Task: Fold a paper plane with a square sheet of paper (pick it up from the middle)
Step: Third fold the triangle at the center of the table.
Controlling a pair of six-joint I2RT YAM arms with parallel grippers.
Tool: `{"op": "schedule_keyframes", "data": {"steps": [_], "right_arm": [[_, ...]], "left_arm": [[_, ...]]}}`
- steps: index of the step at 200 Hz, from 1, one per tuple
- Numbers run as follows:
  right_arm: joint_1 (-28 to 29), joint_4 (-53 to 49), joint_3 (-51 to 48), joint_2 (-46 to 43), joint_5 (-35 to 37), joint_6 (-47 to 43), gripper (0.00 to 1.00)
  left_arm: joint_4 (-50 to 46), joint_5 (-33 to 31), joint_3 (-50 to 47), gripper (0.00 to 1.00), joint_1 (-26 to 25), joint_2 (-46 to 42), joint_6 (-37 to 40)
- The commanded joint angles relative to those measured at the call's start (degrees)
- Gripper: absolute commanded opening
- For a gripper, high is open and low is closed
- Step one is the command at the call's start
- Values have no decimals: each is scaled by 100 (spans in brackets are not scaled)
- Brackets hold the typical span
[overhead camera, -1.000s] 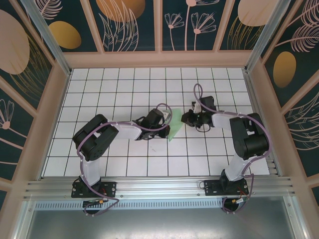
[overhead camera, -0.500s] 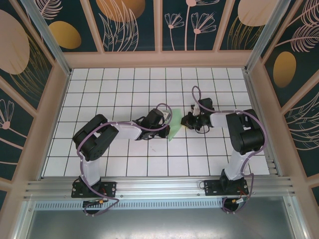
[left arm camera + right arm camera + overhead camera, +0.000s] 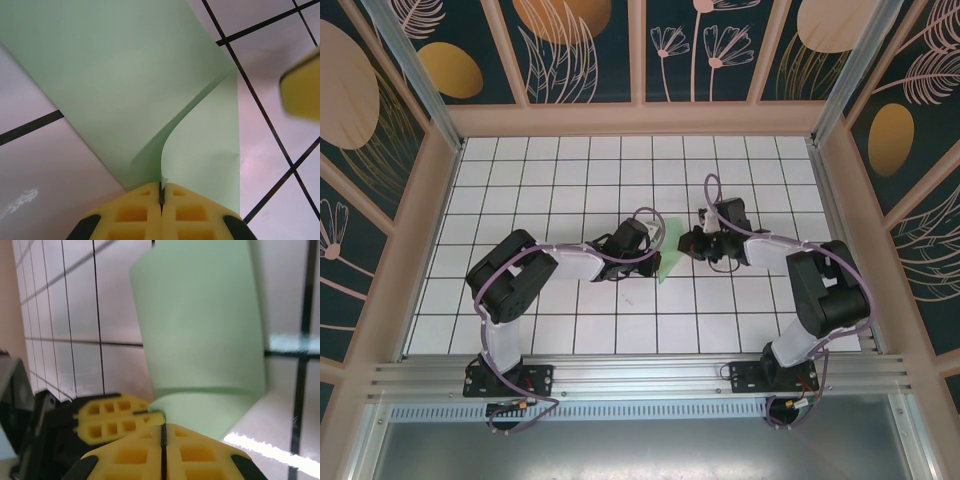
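Jaws of the left gripper (image 3: 161,192) pinch the doubled-over square sheet of paper (image 3: 672,262) at mid-frame on the counter (image 3: 570,170); the right gripper (image 3: 163,434), closed and empty, sits just beside it.

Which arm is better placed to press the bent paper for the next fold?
Right, probably: the right gripper sits shut and apparently free beside the square sheet of paper, while the left gripper pinches its edge.

We reach both arms inward, elbows bent, wrists low. Our left gripper (image 3: 161,186) pinches the square sheet of paper (image 3: 115,90) between its fingertips. Our right gripper (image 3: 162,426), fingers pressed together, sits just off those fingertips.
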Motion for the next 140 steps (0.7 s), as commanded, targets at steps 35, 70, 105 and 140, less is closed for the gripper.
{"op": "schedule_keyframes", "data": {"steps": [35,70,105,140], "right_arm": [[452,584,-365,147,-216,505,10],[469,769,-388,457,-189,550,9],[470,1182,-488,759,-281,638,9],[448,1277,-584,846,-240,624,9]], "left_arm": [[-569,-255,-38,0,30,93,8],[-563,-268,-29,0,26,96,7],[-555,-264,-47,0,28,104,9],[-572,-287,-81,0,26,110,9]]}}
